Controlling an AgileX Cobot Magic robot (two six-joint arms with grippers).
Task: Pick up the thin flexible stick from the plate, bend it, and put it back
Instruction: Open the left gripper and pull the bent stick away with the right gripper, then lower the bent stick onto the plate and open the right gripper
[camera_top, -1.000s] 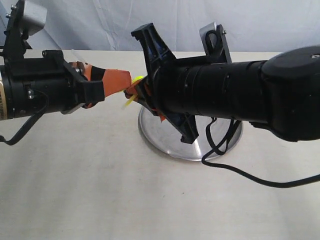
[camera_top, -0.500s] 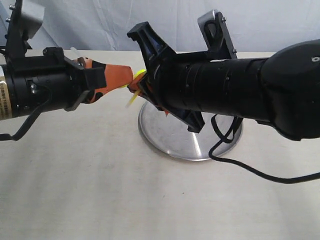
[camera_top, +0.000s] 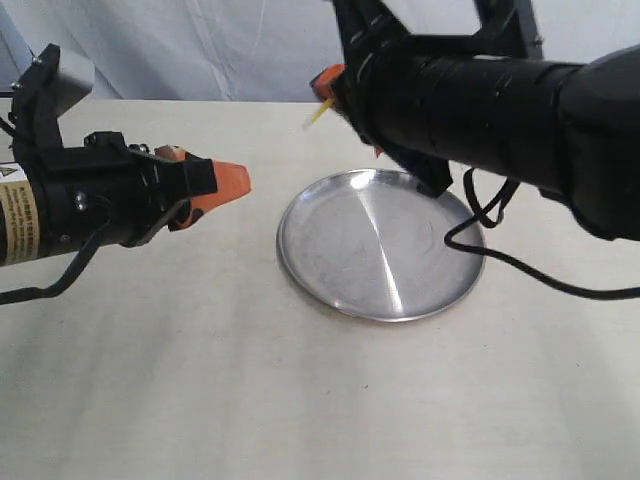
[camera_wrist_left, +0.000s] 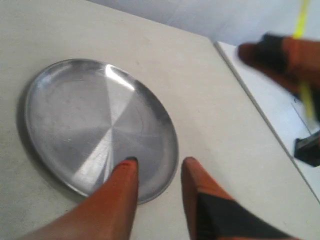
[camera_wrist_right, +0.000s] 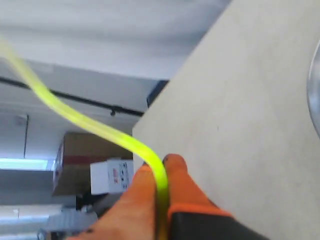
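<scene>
1. The thin flexible stick (camera_wrist_right: 125, 140) is off the plate (camera_top: 340, 265), in the air beyond its rim at about 11 o'clock in the exterior view. It curves visibly, so pick-up looks done and bending seems done or under way.
2. The right gripper (camera_wrist_right: 161, 167) pinches one end between pressed-together tips.
3. The left gripper (camera_wrist_left: 157, 167), at the plate's 9 o'clock, is spread and empty, apart from the stick.
4. What remains is putting it back on the plate.

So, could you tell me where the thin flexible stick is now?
In the exterior view, the stick is pinched in the right gripper, aloft up-left of the plate.
</scene>
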